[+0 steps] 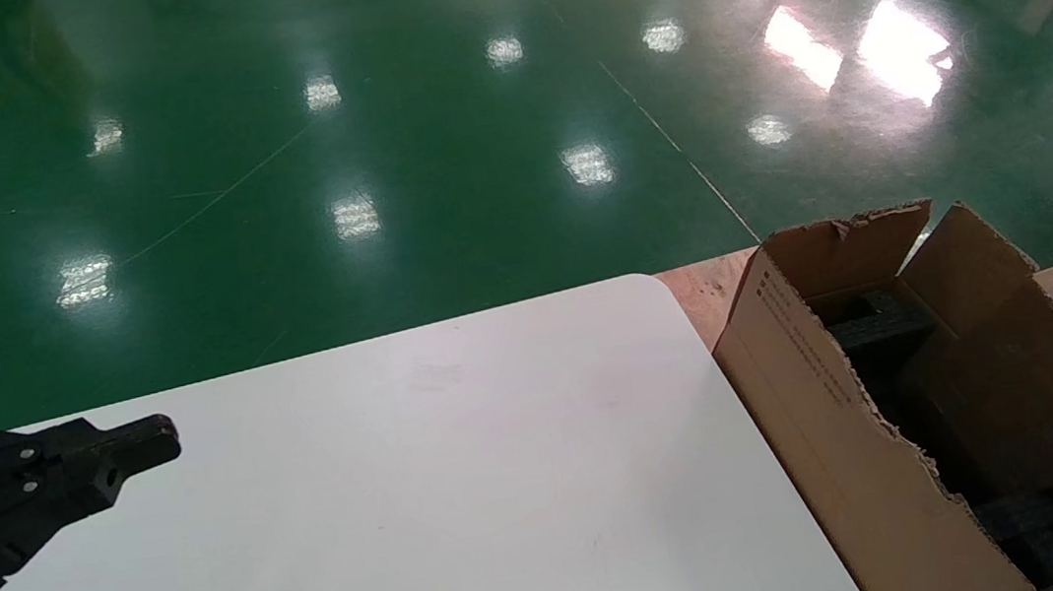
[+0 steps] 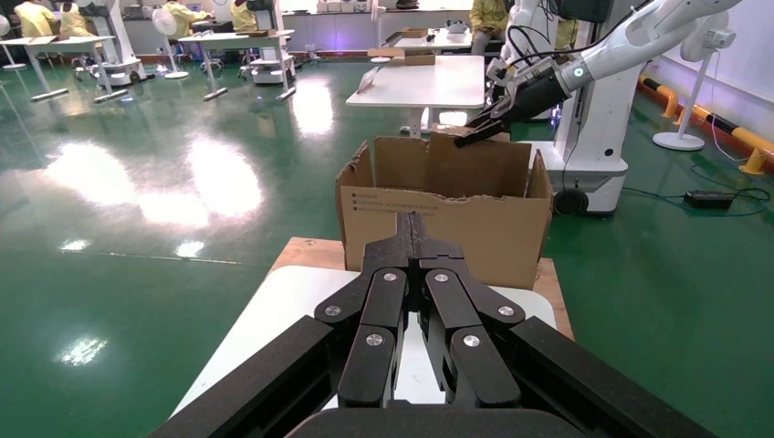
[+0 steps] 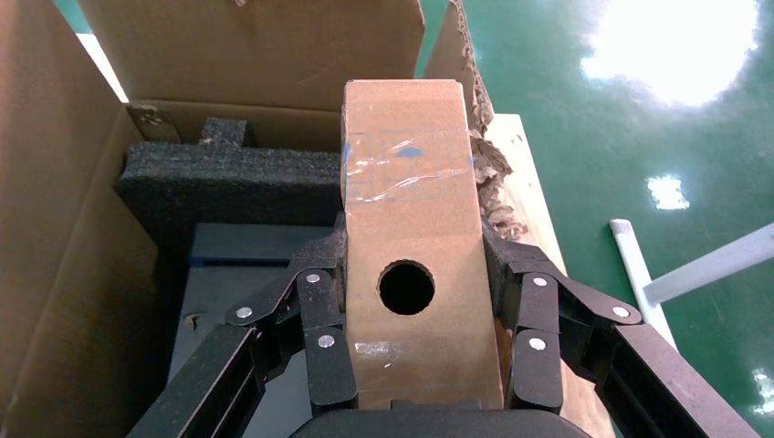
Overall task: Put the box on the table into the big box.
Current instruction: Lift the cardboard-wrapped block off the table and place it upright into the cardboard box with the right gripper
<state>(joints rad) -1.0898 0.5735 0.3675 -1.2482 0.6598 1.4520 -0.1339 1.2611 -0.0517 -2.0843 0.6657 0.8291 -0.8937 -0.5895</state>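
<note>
I see the white table on green floor; at 3 o'clock my right gripper clamps the box over the big box; left gripper closed, at 9.

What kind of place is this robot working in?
Probably a robot lab or factory hall: a glossy green floor, rows of white work tables, another white robot beside the big box, and people in yellow jackets farther back.

Big box right of table; box above it.
</note>
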